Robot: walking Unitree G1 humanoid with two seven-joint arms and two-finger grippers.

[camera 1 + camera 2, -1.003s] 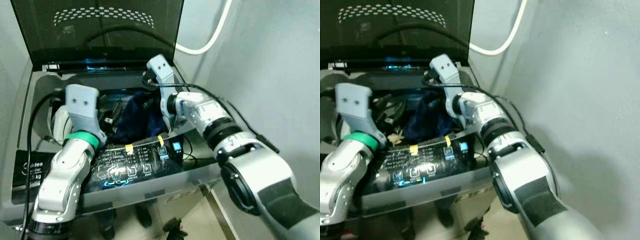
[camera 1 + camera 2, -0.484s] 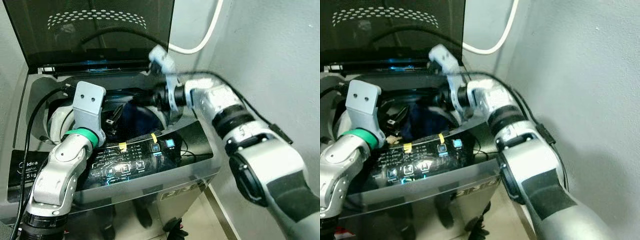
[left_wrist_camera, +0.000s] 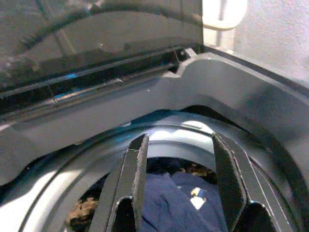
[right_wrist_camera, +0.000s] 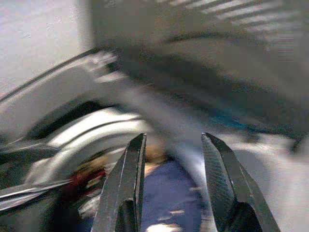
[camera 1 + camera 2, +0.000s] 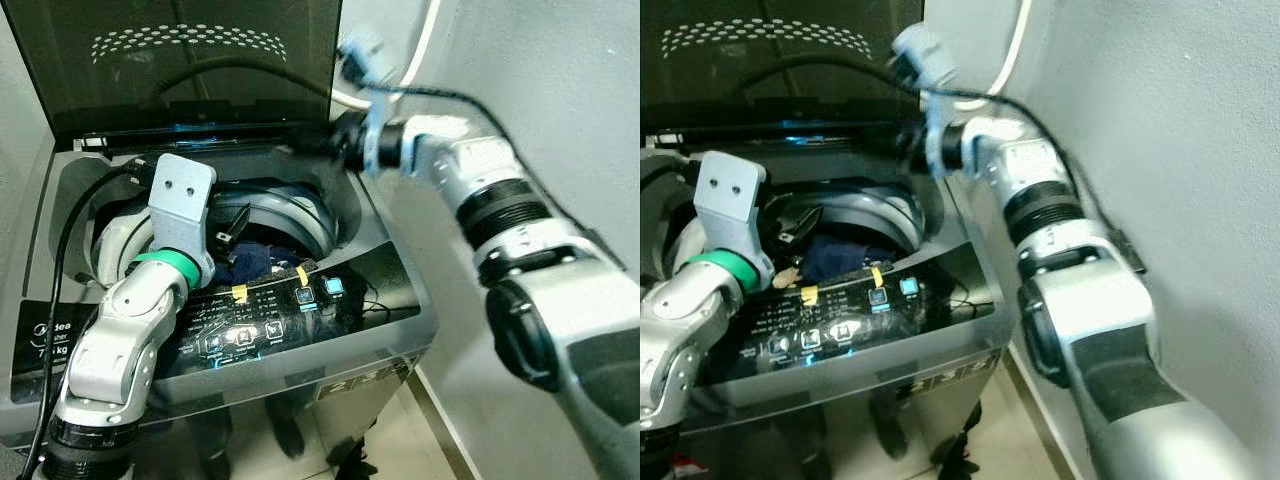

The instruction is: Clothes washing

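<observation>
A grey top-loading washing machine [image 5: 395, 300] stands with its smoked, glossy lid [image 5: 200, 70] raised against the back edge. Dark blue clothes [image 5: 250, 262] lie crumpled inside the round steel drum [image 5: 295, 215], near its front edge, with no clear long axis. The glossy black control panel [image 5: 270, 320] along the front edge glows with blue icons and carries two yellow tape strips; white lettering at the front left corner reads partly "idea". The left gripper [image 3: 178, 166], fingers spread and empty, hangs over the drum's left rim. The right gripper [image 4: 171, 164], also spread and empty, is at the back right corner, blurred.
</observation>
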